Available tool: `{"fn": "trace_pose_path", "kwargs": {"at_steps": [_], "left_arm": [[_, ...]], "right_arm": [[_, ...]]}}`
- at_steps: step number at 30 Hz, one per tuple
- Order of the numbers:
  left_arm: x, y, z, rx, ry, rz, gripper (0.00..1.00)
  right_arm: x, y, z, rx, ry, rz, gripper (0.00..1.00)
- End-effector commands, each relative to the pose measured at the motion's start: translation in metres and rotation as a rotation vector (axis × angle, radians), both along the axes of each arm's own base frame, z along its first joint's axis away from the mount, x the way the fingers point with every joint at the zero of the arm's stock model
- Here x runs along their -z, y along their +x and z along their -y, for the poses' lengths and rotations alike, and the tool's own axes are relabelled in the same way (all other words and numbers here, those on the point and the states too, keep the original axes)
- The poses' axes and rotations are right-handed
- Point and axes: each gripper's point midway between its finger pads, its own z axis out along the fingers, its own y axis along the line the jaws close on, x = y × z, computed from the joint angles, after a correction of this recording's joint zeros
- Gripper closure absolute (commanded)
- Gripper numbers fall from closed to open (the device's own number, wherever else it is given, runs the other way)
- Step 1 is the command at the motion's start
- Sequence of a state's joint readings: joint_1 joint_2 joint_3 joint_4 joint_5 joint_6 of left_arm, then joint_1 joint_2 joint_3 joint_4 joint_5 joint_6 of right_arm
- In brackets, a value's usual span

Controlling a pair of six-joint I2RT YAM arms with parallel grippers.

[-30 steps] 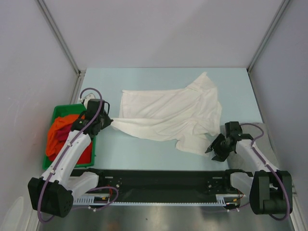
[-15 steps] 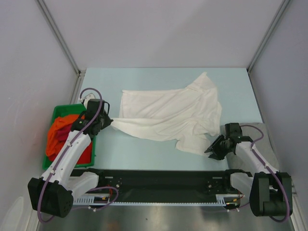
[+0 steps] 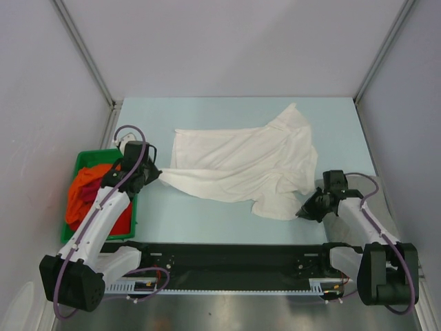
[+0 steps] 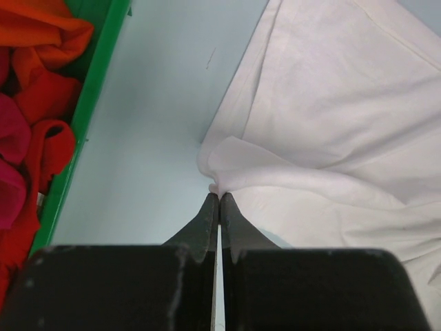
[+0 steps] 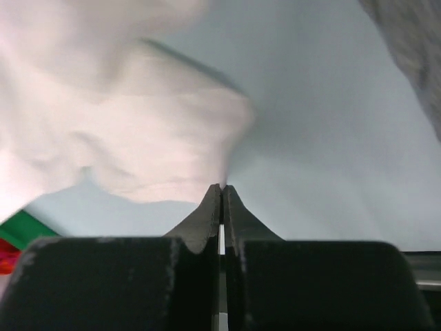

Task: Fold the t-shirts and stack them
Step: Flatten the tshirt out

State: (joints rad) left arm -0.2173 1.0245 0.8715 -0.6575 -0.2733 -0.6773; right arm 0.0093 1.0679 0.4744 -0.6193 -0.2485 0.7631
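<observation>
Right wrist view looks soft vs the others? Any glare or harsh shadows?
Right wrist view: white t-shirt is blurred, the fingers sharper. Left wrist view: crisp, shirt folds and green bin rim clear. Top external view: even light, soft shadows, no glare on the table.

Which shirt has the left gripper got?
The white shirt, pinched at its edge; the orange shirt and red shirt lie bunched in the bin.

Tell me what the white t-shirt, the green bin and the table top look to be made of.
White t-shirt: soft, matte cloth, probably cotton knit; it creases and drapes in folds. Green bin: likely rigid plastic, with a straight, smooth rim. Table top: smooth, matte, pale blue surface; the material cannot be told.
</observation>
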Motion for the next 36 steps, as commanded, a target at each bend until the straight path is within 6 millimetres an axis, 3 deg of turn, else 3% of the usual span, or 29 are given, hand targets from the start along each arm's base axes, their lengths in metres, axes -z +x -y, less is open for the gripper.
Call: {"fn": "trace_pose_path", "kwargs": {"at_steps": [1,3,4,6,7,8,9,10,11,12,13,14,15,16,17,18,19,20,21,23,24,26,27,28,31,36], "left_arm": [[-0.050,0.017,0.008,0.004,-0.062,0.126,1.00],[-0.066,0.023,0.011,0.008,-0.084,0.160,1.00],[-0.084,0.030,0.014,0.010,-0.095,0.197,1.00],[-0.115,0.039,0.016,0.014,-0.108,0.263,1.00],[-0.124,0.045,0.017,0.018,-0.111,0.280,1.00],[-0.136,0.050,0.018,0.029,-0.106,0.311,1.00],[-0.163,0.056,0.019,0.035,-0.108,0.370,1.00],[-0.173,0.063,0.017,0.028,-0.097,0.386,1.00],[-0.186,0.067,0.017,0.033,-0.085,0.413,1.00],[-0.219,0.069,0.016,0.032,-0.087,0.484,1.00],[-0.236,0.071,0.015,0.032,-0.082,0.521,1.00],[-0.250,0.075,0.013,0.036,-0.063,0.549,1.00],[-0.288,0.072,0.011,0.033,-0.066,0.634,1.00],[-0.308,0.071,0.010,0.031,-0.063,0.682,1.00],[-0.327,0.069,0.008,0.035,-0.050,0.730,0.99],[-0.363,0.061,0.006,0.038,-0.053,0.817,1.00],[-0.386,0.055,0.004,0.038,-0.049,0.881,1.00],[-0.405,0.048,0.000,0.042,-0.027,0.928,1.00],[-0.438,0.032,-0.004,0.037,-0.028,1.012,1.00],[-0.473,0.010,-0.010,0.032,-0.012,1.114,1.00],[-0.500,-0.014,-0.016,0.023,-0.018,1.194,1.00],[-0.530,-0.044,-0.023,0.013,-0.016,1.299,1.00],[-0.552,-0.073,-0.029,0.011,-0.019,1.376,1.00],[-0.563,-0.089,-0.031,0.010,-0.021,1.422,1.00],[-0.585,-0.138,-0.042,-0.003,-0.020,1.526,1.00],[-0.596,-0.187,-0.059,-0.031,-0.050,1.609,1.00]], "right_arm": [[-0.083,0.059,0.006,-0.024,-0.047,0.230,1.00],[-0.123,0.081,0.016,0.001,-0.070,0.309,1.00],[-0.164,0.104,0.022,0.008,-0.091,0.409,1.00],[-0.207,0.122,0.031,0.022,-0.127,0.491,1.00],[-0.258,0.138,0.035,0.030,-0.141,0.606,1.00],[-0.273,0.150,0.043,0.044,-0.156,0.635,1.00],[-0.293,0.159,0.048,0.056,-0.162,0.674,1.00],[-0.352,0.167,0.052,0.071,-0.171,0.812,1.00],[-0.363,0.182,0.060,0.086,-0.173,0.824,1.00],[-0.395,0.188,0.061,0.084,-0.168,0.898,1.00],[-0.421,0.192,0.063,0.088,-0.170,0.958,1.00],[-0.481,0.186,0.071,0.114,-0.190,1.101,1.00],[-0.499,0.197,0.074,0.111,-0.178,1.145,1.00],[-0.521,0.197,0.079,0.123,-0.176,1.202,1.00],[-0.550,0.192,0.081,0.131,-0.172,1.279,1.00],[-0.597,0.180,0.085,0.129,-0.159,1.424,1.00],[-0.623,0.167,0.084,0.123,-0.162,1.511,1.00],[-0.643,0.155,0.083,0.121,-0.169,1.585,1.00],[-0.673,0.138,0.086,0.127,-0.175,1.706,1.00],[-0.706,0.102,0.081,0.133,-0.209,1.838,1.00],[-0.728,0.076,0.075,0.131,-0.235,1.921,1.00],[-0.748,0.048,0.067,0.125,-0.277,2.012,1.00],[-0.756,0.037,0.067,0.146,-0.290,2.048,1.00],[-0.763,0.020,0.062,0.152,-0.304,2.088,1.00],[-0.789,-0.023,0.055,0.187,-0.334,2.232,1.00],[-0.817,-0.082,0.045,0.252,-0.321,2.429,1.00]]}}
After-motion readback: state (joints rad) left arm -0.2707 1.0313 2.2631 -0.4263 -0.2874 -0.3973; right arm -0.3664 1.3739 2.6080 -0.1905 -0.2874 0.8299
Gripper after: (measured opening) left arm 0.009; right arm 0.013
